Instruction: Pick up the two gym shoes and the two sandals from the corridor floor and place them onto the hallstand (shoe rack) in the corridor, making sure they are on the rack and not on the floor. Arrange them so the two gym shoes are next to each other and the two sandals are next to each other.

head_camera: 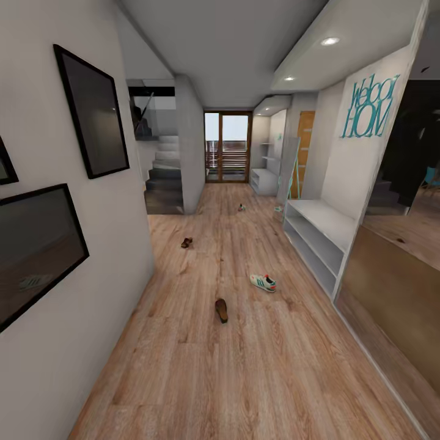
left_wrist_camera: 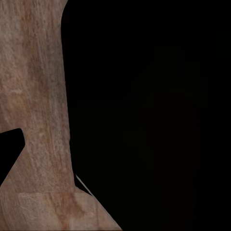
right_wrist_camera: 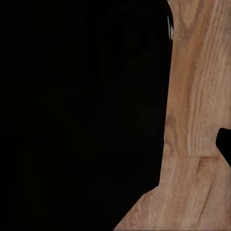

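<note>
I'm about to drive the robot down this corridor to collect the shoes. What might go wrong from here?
The near sandal and gym shoe lie in the driving path, so the base may run over or push them. The white unit under the teal lettering comes first on the right and might be mistaken for the hallstand farther down. The far shoe is tiny and easily missed.

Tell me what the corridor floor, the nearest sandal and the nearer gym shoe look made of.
Corridor floor: matte wood-look plank, grain and board seams visible. Nearest sandal: dark brown, probably leather-like, with a tan footbed. Nearer gym shoe: white upper with green stripes, fabric or synthetic; too small to tell.
</note>
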Controlling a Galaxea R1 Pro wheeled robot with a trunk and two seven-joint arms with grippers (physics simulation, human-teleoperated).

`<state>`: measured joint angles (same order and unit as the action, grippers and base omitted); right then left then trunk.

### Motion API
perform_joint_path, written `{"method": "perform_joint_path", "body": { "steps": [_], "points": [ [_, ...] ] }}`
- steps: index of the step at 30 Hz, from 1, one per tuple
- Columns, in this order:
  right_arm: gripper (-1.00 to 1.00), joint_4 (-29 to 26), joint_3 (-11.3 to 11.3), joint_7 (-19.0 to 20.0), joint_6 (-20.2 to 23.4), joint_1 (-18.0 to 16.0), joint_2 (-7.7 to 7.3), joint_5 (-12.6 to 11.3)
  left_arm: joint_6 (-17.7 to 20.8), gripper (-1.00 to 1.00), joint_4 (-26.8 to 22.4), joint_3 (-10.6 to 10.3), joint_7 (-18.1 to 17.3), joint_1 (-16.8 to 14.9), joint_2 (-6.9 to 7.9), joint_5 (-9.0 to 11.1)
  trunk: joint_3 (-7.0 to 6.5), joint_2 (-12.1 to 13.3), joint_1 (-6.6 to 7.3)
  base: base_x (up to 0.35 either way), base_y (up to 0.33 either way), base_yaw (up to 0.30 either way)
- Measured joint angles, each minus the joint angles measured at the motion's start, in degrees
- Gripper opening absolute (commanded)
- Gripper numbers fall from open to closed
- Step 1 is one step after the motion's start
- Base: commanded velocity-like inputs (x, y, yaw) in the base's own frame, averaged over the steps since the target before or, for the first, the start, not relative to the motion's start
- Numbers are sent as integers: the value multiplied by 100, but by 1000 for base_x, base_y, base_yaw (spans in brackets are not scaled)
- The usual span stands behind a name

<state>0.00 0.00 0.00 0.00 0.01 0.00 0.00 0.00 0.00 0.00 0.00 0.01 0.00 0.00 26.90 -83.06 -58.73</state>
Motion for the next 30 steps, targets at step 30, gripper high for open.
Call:
{"method": "perform_joint_path", "body": {
  "steps": [30],
  "points": [
    [100, -287, -10, -16, -180, -9, 207, 11, -57, 100, -102, -23, -18, -13, -32, -13, -2, 1, 0, 0, 0, 0]
  ]
}}
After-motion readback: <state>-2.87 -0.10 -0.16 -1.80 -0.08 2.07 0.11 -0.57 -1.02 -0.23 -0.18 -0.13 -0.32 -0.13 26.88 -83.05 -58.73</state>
